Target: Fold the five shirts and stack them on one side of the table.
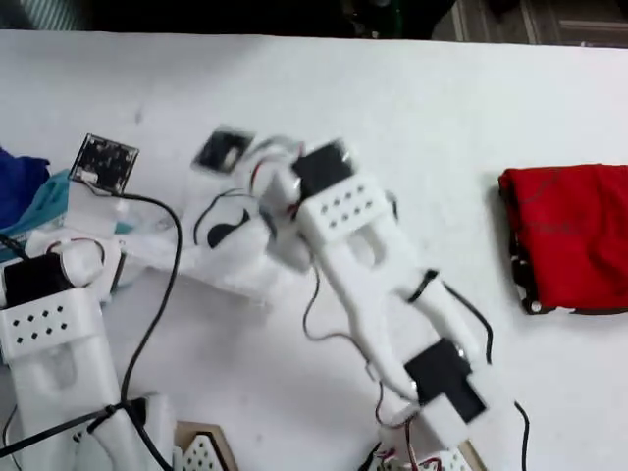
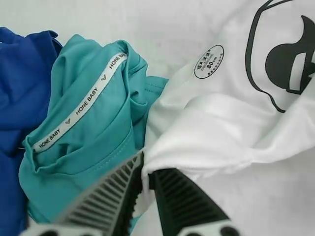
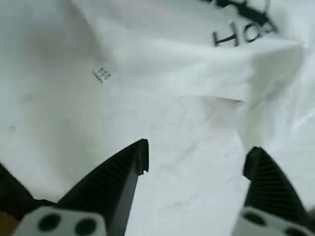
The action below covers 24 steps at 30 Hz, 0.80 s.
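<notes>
Where right arm (image 1: 373,285) crosses, white shirt (image 1: 221,260) half hidden.

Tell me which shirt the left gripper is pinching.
The white shirt with the black print: its edge is pinched by the left gripper. The teal shirt and blue shirt lie beside it, ungripped.

Light falls bright and even from above. In the high view the tabletop (image 1: 471,108) is nearly washed out, and the white shirt (image 1: 231,250) barely separates from it. The room beyond the far edge is dark. The red shirt (image 1: 574,235) throws a thin dark shadow along its near edge. Soft grey shadows sit in the teal shirt's (image 2: 88,123) folds. The right end effector (image 3: 197,157) stands dark against glaring white cloth.
</notes>
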Motion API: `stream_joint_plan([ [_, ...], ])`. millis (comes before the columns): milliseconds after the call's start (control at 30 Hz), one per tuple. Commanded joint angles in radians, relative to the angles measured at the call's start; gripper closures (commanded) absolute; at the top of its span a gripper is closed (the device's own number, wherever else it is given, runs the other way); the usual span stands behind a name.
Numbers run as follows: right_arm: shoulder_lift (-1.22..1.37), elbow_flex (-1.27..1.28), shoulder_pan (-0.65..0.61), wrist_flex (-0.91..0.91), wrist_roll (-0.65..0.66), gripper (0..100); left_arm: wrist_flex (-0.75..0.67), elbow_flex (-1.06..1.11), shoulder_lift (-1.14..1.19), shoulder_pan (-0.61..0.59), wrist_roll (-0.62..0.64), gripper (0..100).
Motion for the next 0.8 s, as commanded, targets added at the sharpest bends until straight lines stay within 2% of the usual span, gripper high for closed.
stream_joint_plan([
  [0,-0.062,0.155,-0.077,-0.065,-0.107,55.0,-0.015,-0.008,-0.013,-0.008,0.008,98],
  [67,-0.048,0.207,-0.133,-0.119,-0.123,50.5,-0.015,-0.008,-0.013,-0.008,0.008,98],
  [167,-0.005,0.244,-0.174,-0.226,-0.143,50.2,-0.014,-0.008,-0.013,-0.008,0.008,98],
  [433,0.194,0.244,-0.173,-0.443,-0.278,50.2,-0.006,-0.008,-0.015,-0.010,0.008,98],
  [567,0.269,0.242,-0.131,-0.504,-0.282,50.5,-0.006,-0.008,-0.018,-0.010,0.008,98],
  [633,0.286,0.224,-0.091,-0.501,-0.281,55.1,-0.006,-0.008,-0.019,-0.012,0.008,98],
  [767,0.297,0.212,-0.007,-0.499,-0.170,76.0,-0.005,-0.008,-0.019,-0.012,0.008,98],
])
